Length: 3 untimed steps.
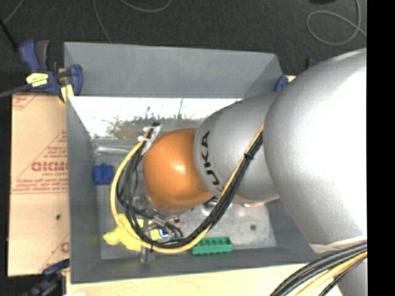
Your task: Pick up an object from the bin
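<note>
The arm [302, 140] reaches deep into the grey bin [173, 66], and its orange cover [173, 168] and looped cables [122, 187] hide the jaws, which sit low at about 7 o'clock on the bin floor. Whether they are released, clenched or grasping anything cannot be told.

The nearest loose thing is a soft-looking yellow piece [118, 238] at 7 o'clock, just beside the cable bundle. It is probably the one to pick, though nothing shows it being gripped. A green toothed block [213, 246] lies at 6 o'clock close to the front wall, and a small blue piece [103, 174] sits at 9 o'clock by the left wall.

Risks from here:
- The jaws may shut beside the yellow piece rather than round it, since it lies at their edge.
- The low-hanging cables could catch the yellow piece and drag it on lifting.
- The front wall is near, so a slight drift toward 6 o'clock could knock the wrist against it or shove the green block.
</note>
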Tool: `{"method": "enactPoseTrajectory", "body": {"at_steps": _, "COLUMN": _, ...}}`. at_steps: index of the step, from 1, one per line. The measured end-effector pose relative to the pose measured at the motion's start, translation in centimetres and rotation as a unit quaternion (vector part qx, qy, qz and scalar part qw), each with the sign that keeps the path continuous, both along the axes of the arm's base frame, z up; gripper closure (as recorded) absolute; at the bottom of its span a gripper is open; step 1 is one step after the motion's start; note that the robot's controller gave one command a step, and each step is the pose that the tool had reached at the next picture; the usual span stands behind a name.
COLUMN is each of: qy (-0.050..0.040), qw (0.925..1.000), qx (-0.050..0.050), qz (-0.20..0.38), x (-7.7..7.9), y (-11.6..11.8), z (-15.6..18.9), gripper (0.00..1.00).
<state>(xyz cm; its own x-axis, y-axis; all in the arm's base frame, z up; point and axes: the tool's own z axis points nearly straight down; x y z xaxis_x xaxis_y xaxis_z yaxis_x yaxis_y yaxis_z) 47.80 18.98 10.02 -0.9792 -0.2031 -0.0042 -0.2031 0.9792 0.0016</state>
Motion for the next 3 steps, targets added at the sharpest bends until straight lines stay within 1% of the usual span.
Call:
{"method": "enactPoseTrajectory", "body": {"at_steps": 1, "qy": -0.0006, "qw": 0.9955, "qx": 0.0, "qz": -0.095, "x": 0.45, "y": -0.1, "z": -2.46, "gripper": 0.0}}
{"method": "enactPoseTrajectory", "body": {"at_steps": 2, "qy": -0.0111, "qw": 0.9984, "qx": 0.003, "qz": 0.055, "x": 0.75, "y": 0.18, "z": -2.89, "gripper": 1.0}}
{"method": "enactPoseTrajectory", "body": {"at_steps": 3, "qy": -0.0116, "qw": 0.9971, "qx": 0.003, "qz": 0.076, "x": 0.71, "y": 0.19, "z": -2.76, "gripper": 1.0}}
